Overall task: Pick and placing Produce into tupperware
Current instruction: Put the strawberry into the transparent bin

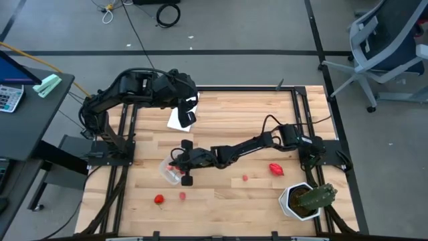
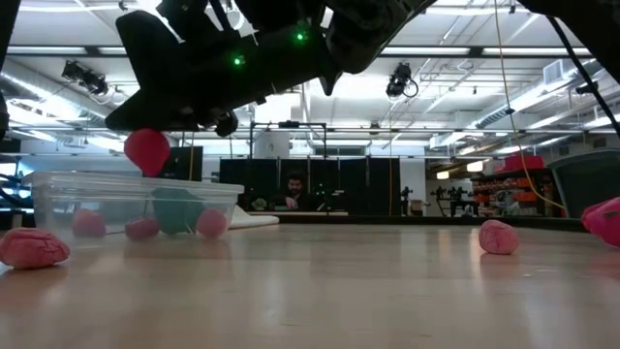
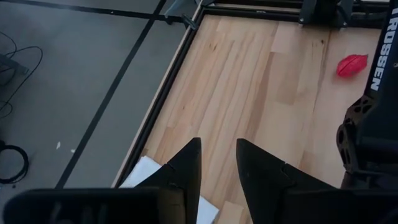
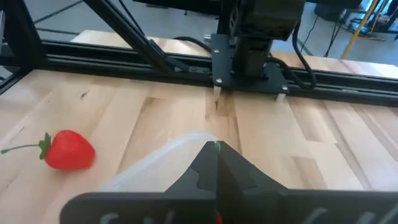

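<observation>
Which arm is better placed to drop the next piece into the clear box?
Right. Its gripper hangs over the tupperware, shut on a red piece. The left gripper waits near the white panel.

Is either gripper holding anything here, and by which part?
The right gripper hangs over the tupperware with a red piece under it; the grip point cannot be told. The left gripper holds nothing.

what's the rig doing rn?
Sorting toy produce into the tupperware. The right gripper is stretched across the table, directly over the box, fingers shut on a small red piece held just above its rim. Several pieces are already inside. Loose ones remain on the wood: a strawberry, a small pink piece beside it, and a red piece nearer the cactus pot. The left gripper waits, open, over the white panel.
</observation>
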You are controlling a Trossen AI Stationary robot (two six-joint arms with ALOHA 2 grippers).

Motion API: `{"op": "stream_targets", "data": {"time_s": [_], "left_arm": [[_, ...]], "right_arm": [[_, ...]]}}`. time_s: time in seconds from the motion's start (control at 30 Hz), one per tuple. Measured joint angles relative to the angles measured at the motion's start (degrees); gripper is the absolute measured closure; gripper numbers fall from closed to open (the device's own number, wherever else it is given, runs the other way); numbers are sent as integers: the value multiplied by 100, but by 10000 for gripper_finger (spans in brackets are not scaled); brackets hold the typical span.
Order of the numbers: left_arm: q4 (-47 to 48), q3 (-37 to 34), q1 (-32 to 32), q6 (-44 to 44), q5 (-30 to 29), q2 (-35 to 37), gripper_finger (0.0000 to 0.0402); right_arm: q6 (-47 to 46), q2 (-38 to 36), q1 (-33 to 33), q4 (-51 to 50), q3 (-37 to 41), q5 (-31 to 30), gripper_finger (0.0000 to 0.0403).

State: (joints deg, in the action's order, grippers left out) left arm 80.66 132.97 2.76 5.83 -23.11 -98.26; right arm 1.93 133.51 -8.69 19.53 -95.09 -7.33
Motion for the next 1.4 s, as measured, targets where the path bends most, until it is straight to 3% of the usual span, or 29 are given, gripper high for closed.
{"op": "stream_targets", "data": {"time_s": [0.5, 0.97, 1.07, 1.23, 1.4], "left_arm": [[2, 0, 0, 264, 0, 0, 294], [396, 0, 0, 199, 81, 0, 294], [965, -31, -2, -377, 499, 1, 294], [903, -574, -262, -673, 1256, 167, 294], [932, -1416, -713, -668, 1384, 251, 294]], "right_arm": [[-236, 0, 4, -763, 0, -20, 390], [-199, -116, 26, -1412, 2, -17, 321], [-164, -476, 5, -1958, 4, -18, 304], [-233, -1315, -162, -3916, 0, -9, 290], [-1010, -2352, -420, -5922, 0, -78, 291]]}}
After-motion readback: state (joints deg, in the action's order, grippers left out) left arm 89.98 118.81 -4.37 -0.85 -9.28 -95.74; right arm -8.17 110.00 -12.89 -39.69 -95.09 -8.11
